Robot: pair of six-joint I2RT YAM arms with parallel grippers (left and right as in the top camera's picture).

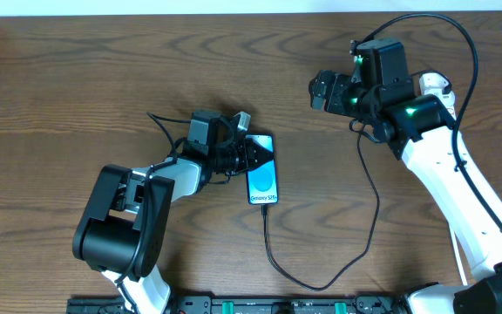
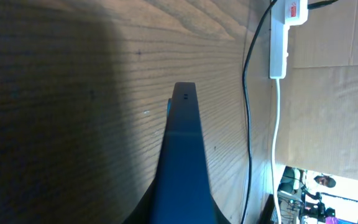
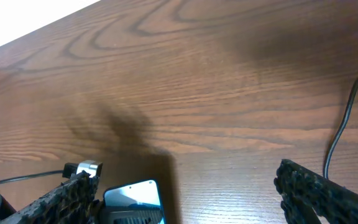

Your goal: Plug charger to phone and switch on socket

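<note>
The phone (image 1: 262, 180) is held screen up just above mid table, its blue screen showing "Galaxy". My left gripper (image 1: 253, 153) is shut on its upper end, with a black finger across the screen. In the left wrist view the phone (image 2: 183, 155) runs edge-on away from the camera. The charger (image 1: 321, 281) leaves the phone's lower end, loops toward the front and rises to the right arm. I cannot tell whether its tip is seated. The socket (image 2: 279, 43), white with a red mark, is mostly hidden under the right arm overhead. My right gripper (image 1: 324, 90) is open and empty, above the table beyond the phone (image 3: 132, 194).
The charger (image 2: 246, 93) runs beside the socket's white cord (image 2: 275, 137). A silver connector (image 3: 89, 168) on a thin black lead sits by the left wrist. A thick black robot cable (image 1: 469, 52) arcs over the right arm. The table's front rail (image 1: 260, 305) is below.
</note>
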